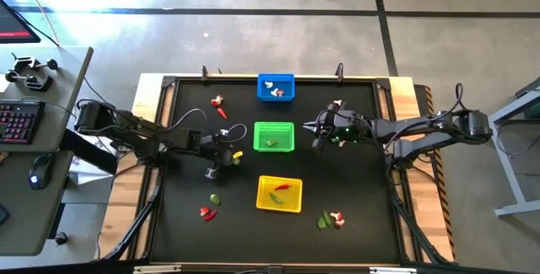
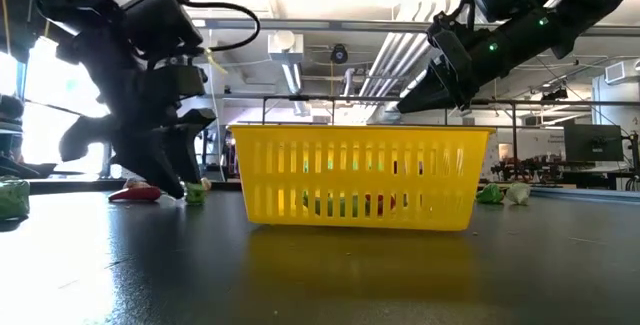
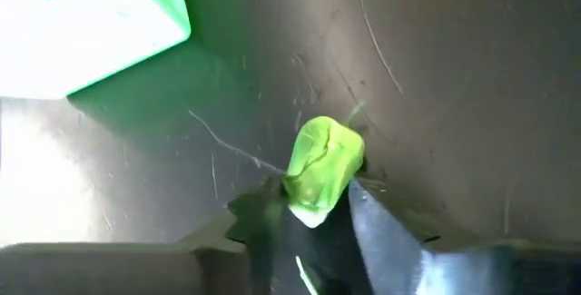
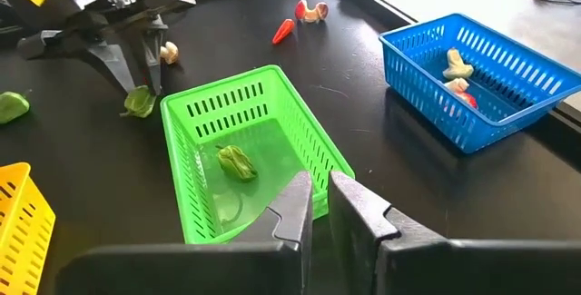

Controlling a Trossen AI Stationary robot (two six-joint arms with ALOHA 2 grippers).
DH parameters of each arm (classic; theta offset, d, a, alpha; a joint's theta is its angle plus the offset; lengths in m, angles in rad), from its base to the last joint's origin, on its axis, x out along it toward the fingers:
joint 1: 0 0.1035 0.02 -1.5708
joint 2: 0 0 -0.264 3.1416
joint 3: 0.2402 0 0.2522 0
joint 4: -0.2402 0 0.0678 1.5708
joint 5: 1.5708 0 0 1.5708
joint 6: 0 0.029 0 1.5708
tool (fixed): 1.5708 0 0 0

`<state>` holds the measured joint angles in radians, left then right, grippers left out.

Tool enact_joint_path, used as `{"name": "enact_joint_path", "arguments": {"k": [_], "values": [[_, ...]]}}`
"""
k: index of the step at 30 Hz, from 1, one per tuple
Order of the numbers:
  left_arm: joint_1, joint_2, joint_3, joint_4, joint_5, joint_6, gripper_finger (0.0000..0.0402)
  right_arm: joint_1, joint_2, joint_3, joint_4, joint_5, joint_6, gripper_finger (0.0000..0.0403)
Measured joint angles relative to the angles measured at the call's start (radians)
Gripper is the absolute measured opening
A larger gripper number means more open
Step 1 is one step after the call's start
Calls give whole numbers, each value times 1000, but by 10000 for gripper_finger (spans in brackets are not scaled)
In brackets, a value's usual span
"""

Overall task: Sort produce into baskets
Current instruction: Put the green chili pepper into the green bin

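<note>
Jaws of left gripper (image 3: 313, 218) pinch green leafy bit (image 3: 322, 163); right gripper (image 4: 318, 209) nearly closed, empty.

We take the green basket (image 1: 273, 137) as our landmark, standing upright at mid-worktop with one green leafy bit (image 4: 235, 162) inside. Beyond it sits the blue basket (image 1: 276, 88), holding white-and-red mushroom-like bits (image 4: 456, 70). On its near side stands the yellow basket (image 1: 279, 194), holding a red chilli (image 1: 283, 187) and a green piece. Just left of the green basket, a leafy bit (image 3: 322, 162) lies between the fingers of the left hand (image 3: 313, 206). Other pieces lie around in small, close groups.
</note>
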<state>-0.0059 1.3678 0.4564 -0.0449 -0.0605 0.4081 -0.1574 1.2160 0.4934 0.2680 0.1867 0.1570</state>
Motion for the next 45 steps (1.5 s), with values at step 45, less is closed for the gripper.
{"name": "enact_joint_path", "arguments": {"k": [45], "values": [[231, 394, 589, -64, 16, -65, 59, -64, 0, 0, 102, 50, -154, 32]]}}
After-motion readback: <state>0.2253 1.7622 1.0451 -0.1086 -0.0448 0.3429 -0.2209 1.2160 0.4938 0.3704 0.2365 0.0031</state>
